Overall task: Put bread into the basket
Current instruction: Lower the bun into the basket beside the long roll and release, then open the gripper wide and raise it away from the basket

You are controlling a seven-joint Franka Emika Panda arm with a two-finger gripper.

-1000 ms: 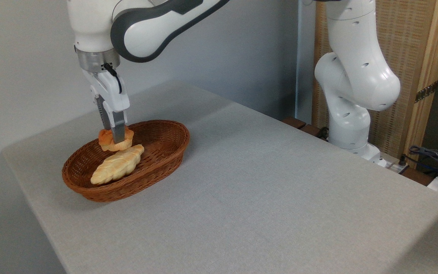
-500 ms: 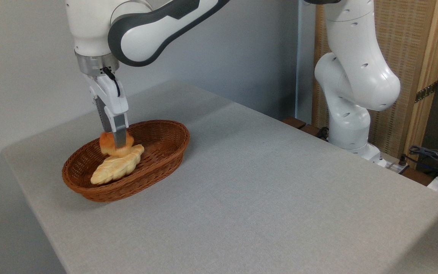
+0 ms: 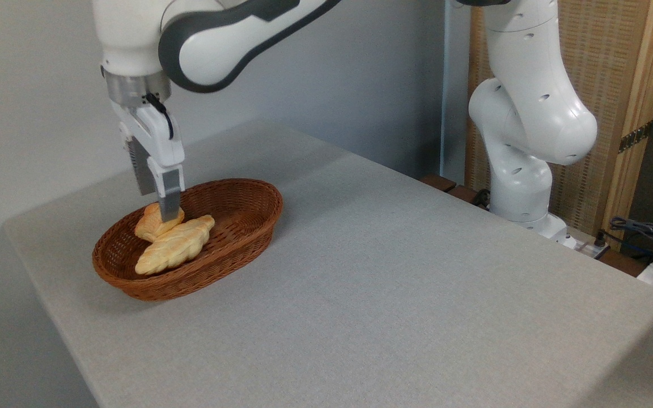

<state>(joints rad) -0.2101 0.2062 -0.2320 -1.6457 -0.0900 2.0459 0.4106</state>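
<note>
The bread [image 3: 146, 225], a small orange-golden bun, lies tilted inside the reddish-brown wicker basket [image 3: 230, 249] at the table's left. It rests against the back of a longer pale braided loaf [image 3: 176, 246]. My gripper [image 3: 159, 205] hangs straight down over the bun with its fingers spread apart, open. The near fingertip [image 3: 170, 211] stands in front of the bun's top and hides part of it; the far finger is just left of it. I cannot tell whether the near finger still touches the bun.
The grey table [image 3: 389, 272] stretches out to the right of the basket. The arm's white base [image 3: 525, 170] stands at the back right, with cables [image 3: 644, 232] beside it. The table's left edge runs close to the left of the basket.
The gripper shifted left and its fingers spread. The bun dropped from between them and now rests in the basket behind the braided loaf.
</note>
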